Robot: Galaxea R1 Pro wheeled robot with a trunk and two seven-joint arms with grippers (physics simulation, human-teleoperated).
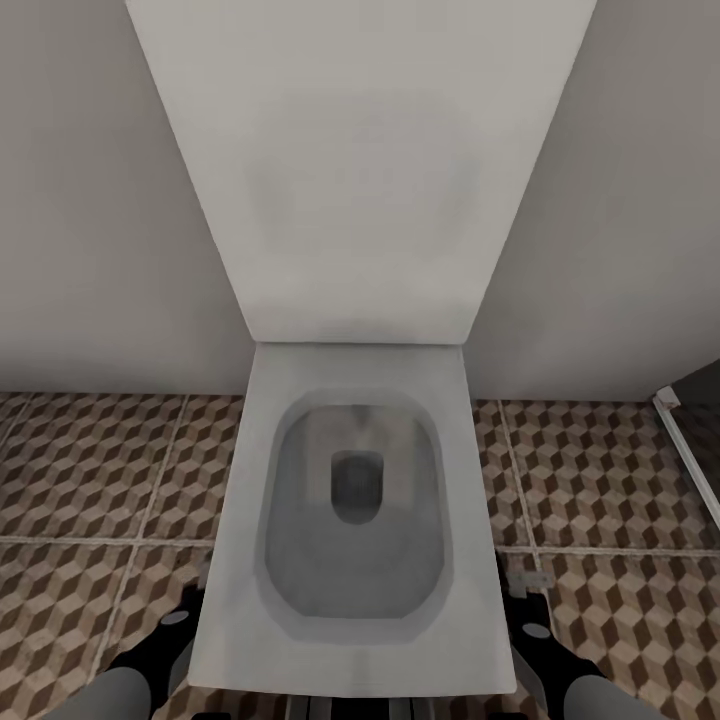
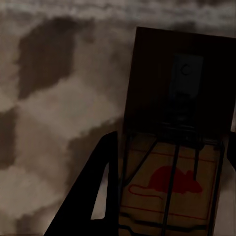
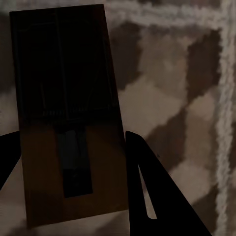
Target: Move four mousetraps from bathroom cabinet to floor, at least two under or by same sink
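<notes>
Left tool (image 2: 162,196) clamped a mousetrap (image 2: 172,167), long axis along the fingers | right tool (image 3: 73,162) clamped a second trap (image 3: 69,118), likewise lengthwise | both above floor (image 1: 90,470) flanking toilet (image 1: 355,500).

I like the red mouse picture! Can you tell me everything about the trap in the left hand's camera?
The mousetrap is a flat, tan, wood-looking rectangular board with a red mouse outline printed on it. Dark wire bars and a spring run across its top, with a small grey metal plate near the far end. That far half lies in shadow. It sits between the left gripper's dark fingers, above the cube-patterned floor tiles.
</notes>
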